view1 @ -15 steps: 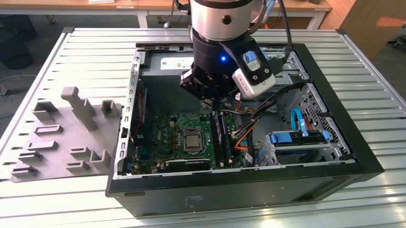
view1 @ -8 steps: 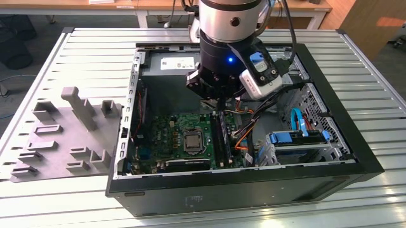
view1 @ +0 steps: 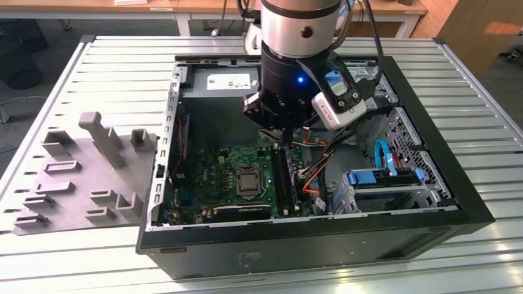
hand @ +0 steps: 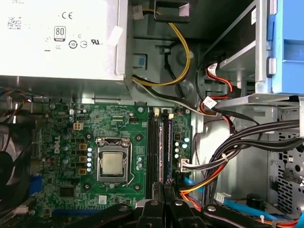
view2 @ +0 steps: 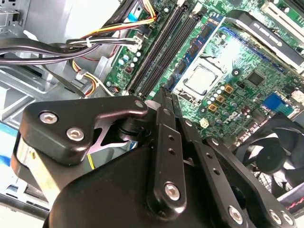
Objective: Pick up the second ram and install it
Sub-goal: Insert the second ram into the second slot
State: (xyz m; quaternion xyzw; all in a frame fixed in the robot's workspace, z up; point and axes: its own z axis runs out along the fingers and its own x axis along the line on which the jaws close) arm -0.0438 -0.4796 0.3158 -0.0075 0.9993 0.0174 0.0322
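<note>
Jaws pinch together on the ram, seen edge-on as a thin dark strip at the gripper tip, held over the slots beside the processor on the motherboard.

Robotics lab: open computer case on slatted metal workbench, office desks behind.

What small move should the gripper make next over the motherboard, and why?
Probably a slow, straight descent toward the slots. In the first wrist view the gripper lies in line with them, over one end, and in the exterior view it hangs above the motherboard. Whether it holds the ram I cannot tell, so go gently.
</note>
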